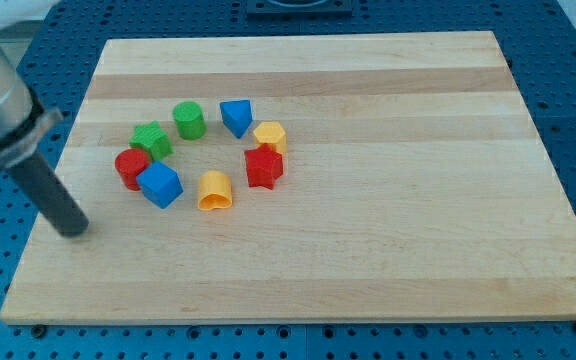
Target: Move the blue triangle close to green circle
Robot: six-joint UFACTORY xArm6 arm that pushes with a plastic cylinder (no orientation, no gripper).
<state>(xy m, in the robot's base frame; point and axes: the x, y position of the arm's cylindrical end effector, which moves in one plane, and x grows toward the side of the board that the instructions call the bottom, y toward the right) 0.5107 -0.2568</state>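
Sitting just right of the green circle (189, 119), the blue triangle (235, 116) looks nearly placed, a small gap remaining; my tip (74, 230), a jawless rod, rests well off toward the view's bottom-left.

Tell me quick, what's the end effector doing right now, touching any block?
My tip: a bare rod holding nothing, touching no block, at the view's left of the blue cube.

My tip (73, 230) rests left of the blocks; blue triangle (235, 117) near green circle (189, 120)
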